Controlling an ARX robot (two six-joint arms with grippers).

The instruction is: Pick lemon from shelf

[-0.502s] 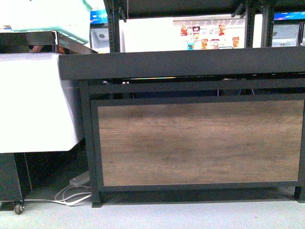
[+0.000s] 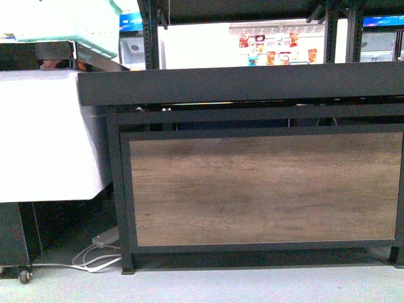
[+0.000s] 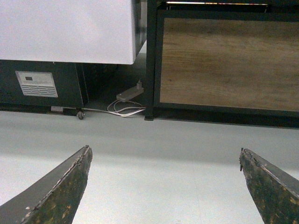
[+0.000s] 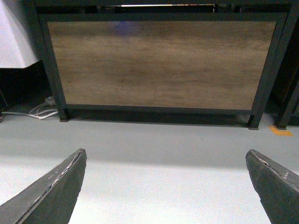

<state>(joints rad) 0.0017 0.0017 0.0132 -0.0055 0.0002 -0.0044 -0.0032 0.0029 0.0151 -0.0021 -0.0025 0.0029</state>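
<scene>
**Lemon out of sight, somewhere above both arms**

Front view: the shelf (image 2: 252,82) fills the frame. Its dark lower tray is seen edge-on from 9 to 3 o'clock, with the wood-look panel (image 2: 262,189) at 6 o'clock beneath it. A white cabinet (image 2: 44,132) stands beside it at 9 o'clock. No lemon shows, because the tray's top face is hidden from this height. Neither arm is in view.

Left wrist view: the left end effector (image 3: 164,151) is released wide and empty. It hangs low over the floor (image 3: 154,140), facing the shelf's left corner post and the cabinet.

Right wrist view: the right end effector (image 4: 166,152) is likewise spread and empty, facing the panel squarely.

The lemon probably lies up toward 12 o'clock, so both arms must rise. Its long axis and the nearer arm cannot be told.
</scene>
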